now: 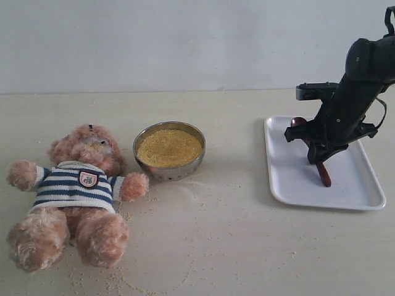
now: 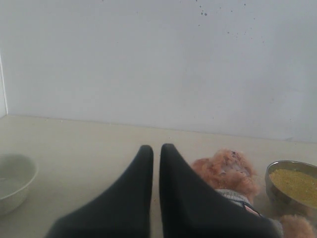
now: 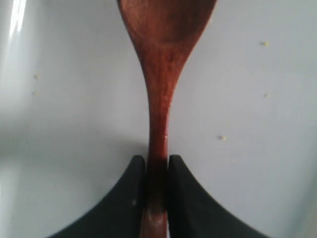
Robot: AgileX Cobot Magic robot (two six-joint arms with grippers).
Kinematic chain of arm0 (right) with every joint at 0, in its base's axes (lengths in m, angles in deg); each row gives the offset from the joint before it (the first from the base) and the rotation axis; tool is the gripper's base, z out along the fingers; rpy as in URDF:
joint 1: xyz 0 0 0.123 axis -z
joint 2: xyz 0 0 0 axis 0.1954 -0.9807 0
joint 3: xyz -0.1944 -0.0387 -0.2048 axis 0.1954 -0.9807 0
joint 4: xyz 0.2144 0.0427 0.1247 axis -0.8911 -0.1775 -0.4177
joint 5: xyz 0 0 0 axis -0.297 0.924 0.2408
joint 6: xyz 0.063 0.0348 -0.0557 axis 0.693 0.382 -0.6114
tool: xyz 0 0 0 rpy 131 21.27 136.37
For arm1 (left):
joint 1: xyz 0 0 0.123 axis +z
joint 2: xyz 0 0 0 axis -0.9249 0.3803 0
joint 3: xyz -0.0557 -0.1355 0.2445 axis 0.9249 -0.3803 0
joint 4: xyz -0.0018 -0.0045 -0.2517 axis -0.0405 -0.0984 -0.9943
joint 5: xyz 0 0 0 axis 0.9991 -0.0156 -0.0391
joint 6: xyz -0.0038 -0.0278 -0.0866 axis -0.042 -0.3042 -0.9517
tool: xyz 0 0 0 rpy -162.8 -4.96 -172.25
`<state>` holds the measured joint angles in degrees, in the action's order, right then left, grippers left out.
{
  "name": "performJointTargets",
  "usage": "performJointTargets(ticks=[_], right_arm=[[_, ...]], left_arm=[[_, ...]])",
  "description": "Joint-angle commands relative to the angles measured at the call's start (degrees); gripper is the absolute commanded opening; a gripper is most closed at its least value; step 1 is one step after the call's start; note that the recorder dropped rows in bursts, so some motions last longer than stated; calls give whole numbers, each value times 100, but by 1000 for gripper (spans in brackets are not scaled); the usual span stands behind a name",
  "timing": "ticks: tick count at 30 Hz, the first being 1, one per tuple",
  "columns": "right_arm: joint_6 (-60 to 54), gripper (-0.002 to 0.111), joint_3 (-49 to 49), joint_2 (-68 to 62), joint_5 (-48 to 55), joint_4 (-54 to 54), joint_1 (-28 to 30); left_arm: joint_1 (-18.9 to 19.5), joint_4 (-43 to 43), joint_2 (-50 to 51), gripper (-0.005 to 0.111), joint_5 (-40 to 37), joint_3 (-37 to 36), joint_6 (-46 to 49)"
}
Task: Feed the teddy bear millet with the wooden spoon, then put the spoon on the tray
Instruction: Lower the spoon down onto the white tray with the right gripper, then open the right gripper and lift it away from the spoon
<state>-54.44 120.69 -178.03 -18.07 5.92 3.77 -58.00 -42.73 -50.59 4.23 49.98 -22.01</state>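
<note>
The teddy bear (image 1: 77, 191) lies on its back at the left of the table in its striped sweater; its head (image 2: 225, 171) shows in the left wrist view. Beside it stands the metal bowl of millet (image 1: 169, 148), also seen as the millet (image 2: 296, 182) in the left wrist view. On the right lies the white tray (image 1: 290, 179). My right gripper (image 1: 316, 159) is down over the tray, shut on the handle of the wooden spoon (image 3: 166, 64), whose handle end (image 1: 323, 176) rests low on the tray (image 3: 257, 148). My left gripper (image 2: 156, 148) is shut and holds nothing.
Stray millet grains (image 1: 133, 285) lie scattered on the table in front of the bear and bowl. A pale empty bowl (image 2: 12, 181) appears at the edge of the left wrist view. A plain white wall stands behind the table.
</note>
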Motion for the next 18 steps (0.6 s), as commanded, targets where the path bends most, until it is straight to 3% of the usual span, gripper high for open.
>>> performJointTargets(ticks=[1,9,18], right_arm=[[12,17,-4,13,-11,-7,26],[53,41,-4,13,64,-31,26],[88,41,8,912,606,128,26]], left_arm=[[-28,-14,-22,5,7,-15,-28],[-28,-14,-22,5,7,-15,-28],[-28,-14,-22,5,7,-15,-28]])
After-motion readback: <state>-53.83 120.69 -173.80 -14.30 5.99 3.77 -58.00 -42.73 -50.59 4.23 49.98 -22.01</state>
